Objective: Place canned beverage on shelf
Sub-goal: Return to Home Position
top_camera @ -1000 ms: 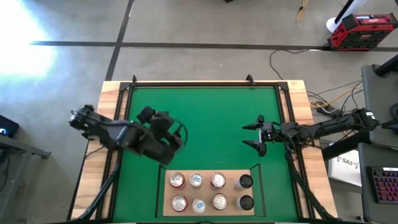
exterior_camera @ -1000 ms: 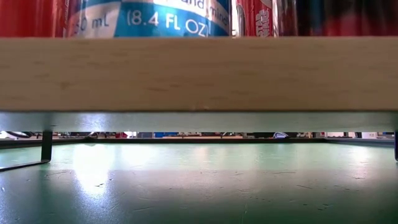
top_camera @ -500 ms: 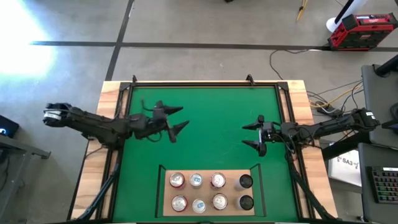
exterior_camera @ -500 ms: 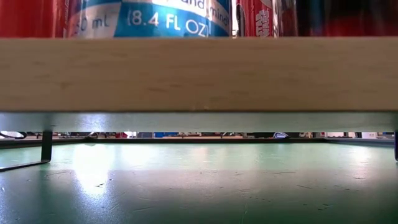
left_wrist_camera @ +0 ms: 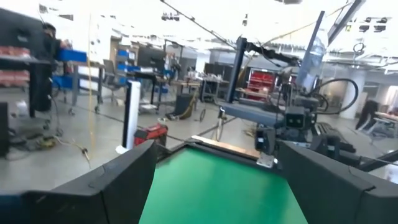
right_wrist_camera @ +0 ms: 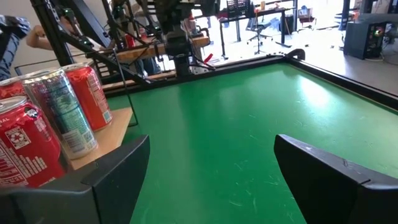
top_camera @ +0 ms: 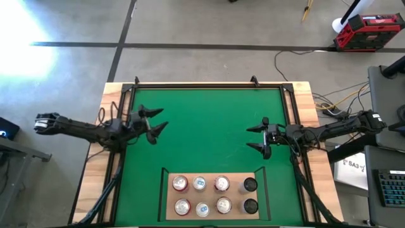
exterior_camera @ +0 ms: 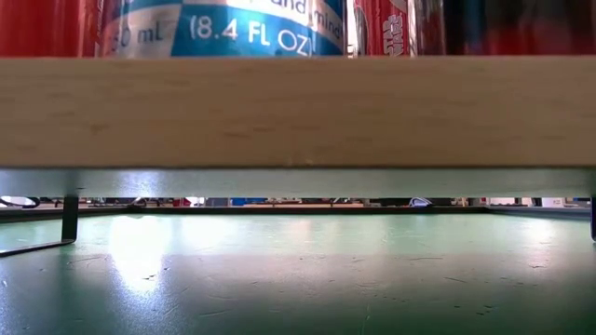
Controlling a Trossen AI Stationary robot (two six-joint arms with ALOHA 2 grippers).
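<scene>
The shelf, a pale wood board with a thin black rail, stands raised above the green mat at the table's near edge. Several cans stand upright on it in two rows: red ones, pale blue ones and two dark ones. The low view shows the shelf's front edge with can bottoms above it. My left gripper hangs open over the mat's left side, holding nothing. My right gripper hangs open over the mat's right side, and its wrist view shows the cans close by.
Pale wooden strips and black rails frame the mat. The mat's middle and far part lie bare between the two grippers. Beyond the table are cables, a red case and a desk with a keyboard.
My left gripper has drawn away from the shelf's far left corner toward the table's left and far side. It has tipped from pointing down to about level, and the arm now lies stretched low. Its fingers stay apart. The cans have not moved.
</scene>
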